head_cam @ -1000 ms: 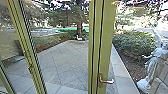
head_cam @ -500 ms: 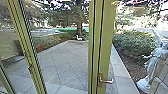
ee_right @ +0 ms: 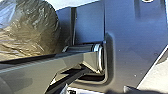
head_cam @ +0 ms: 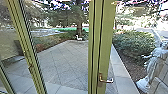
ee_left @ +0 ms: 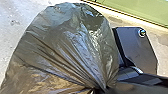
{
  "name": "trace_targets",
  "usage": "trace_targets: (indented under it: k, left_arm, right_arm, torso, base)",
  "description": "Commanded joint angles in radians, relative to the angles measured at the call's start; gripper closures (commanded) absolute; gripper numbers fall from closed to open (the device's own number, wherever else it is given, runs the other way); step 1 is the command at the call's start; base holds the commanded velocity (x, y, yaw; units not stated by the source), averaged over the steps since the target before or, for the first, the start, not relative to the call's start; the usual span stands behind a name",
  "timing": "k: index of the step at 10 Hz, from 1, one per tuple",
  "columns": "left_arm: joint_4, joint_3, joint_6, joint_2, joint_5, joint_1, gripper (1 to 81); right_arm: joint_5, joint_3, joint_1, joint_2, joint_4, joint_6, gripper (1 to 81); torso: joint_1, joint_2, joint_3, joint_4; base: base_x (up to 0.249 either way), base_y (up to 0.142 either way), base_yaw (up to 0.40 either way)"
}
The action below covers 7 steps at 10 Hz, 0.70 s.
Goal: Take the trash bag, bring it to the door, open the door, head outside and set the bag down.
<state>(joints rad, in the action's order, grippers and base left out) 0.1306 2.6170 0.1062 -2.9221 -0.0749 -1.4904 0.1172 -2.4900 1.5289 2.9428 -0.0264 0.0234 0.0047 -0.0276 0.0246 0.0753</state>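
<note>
Barely anything has shifted since the earlier head view: the green door frame (head_cam: 102,42), its lever handle (head_cam: 107,81) and the paved yard (head_cam: 62,58) sit where they did, so I judge I am standing at the door. Only the pale figure (head_cam: 153,66) at the right seems slightly altered in outline; whether person or statue, I can't tell. The lever is about level with nothing on it. Whether the door is latched I can't make out, but I reckon the trip outside is unfinished.

Through the left wrist view, the trash bag (ee_left: 65,47) bulges, dark and glossy, beside my base plate (ee_left: 137,47). Pleats run tight into its gathered neck, so I judge my left gripper (ee_left: 99,90) has it by there. It looks well filled; what's inside is hidden.

Over in the right wrist view, the same bag lies beyond my jointed bar (ee_right: 45,71). Whether my right gripper is wide or narrow, I can't tell.
</note>
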Motion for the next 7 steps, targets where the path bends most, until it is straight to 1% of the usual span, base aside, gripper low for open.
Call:
trace_targets:
  k: [1,2,4,7]
  left_arm:
    - [-0.005,-0.017,0.001,0.026,0.046,0.057,81.1]
    - [-0.005,-0.037,0.001,0.036,0.049,0.052,81.1]
    - [-0.005,-0.167,0.003,0.119,0.049,0.045,81.1]
    - [-0.005,-0.321,0.003,0.223,0.049,0.039,81.1]
  right_arm:
    - [0.056,0.052,-0.051,-0.032,-0.009,0.001,1.0]
    - [0.056,0.109,-0.046,-0.064,-0.009,0.000,1.0]
    - [0.050,0.364,-0.042,-0.215,-0.007,-0.003,1.0]
    - [-0.014,0.637,-0.040,-0.424,-0.009,-0.007,1.0]
  torso:
    - [0.000,0.000,0.000,0.000]
    - [0.000,0.000,0.000,0.000]
    - [0.000,0.000,0.000,0.000]
    - [0.000,0.000,0.000,0.000]
  base:
    - [0.000,0.000,0.000]
    - [0.000,0.000,0.000]
    - [0.000,0.000,0.000]
    - [0.000,0.000,0.000]
